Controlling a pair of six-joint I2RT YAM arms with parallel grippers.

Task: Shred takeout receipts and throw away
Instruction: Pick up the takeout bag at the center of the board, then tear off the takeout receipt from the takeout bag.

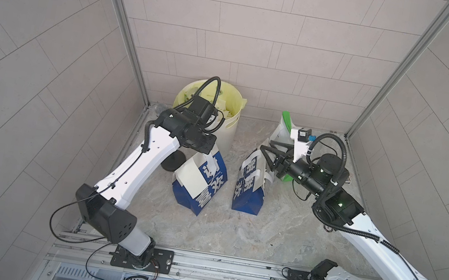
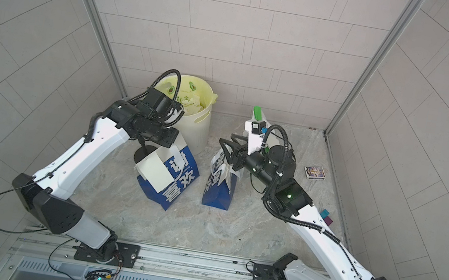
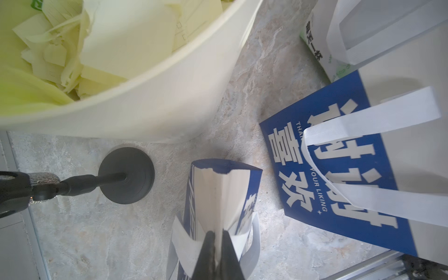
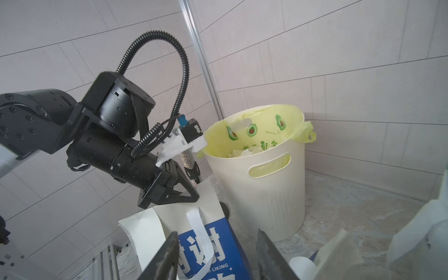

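One plain white receipt [image 1: 188, 178] lies flat against the blue bag [image 1: 209, 195] just in front of the bin [image 1: 228, 138], its edge curling free in the right wrist view. The left wrist view looks straight into the bin, where the yellow liner [image 4: 264, 132] holds torn pale scraps [image 3: 126, 41]. Beside the bin the left pincer [image 3: 215, 252] is pinched tight on that bag's white top edge; the right pincer [image 4: 217, 232] stands half wide, holding nothing, above a second blue bag [image 1: 249, 197] near the bin
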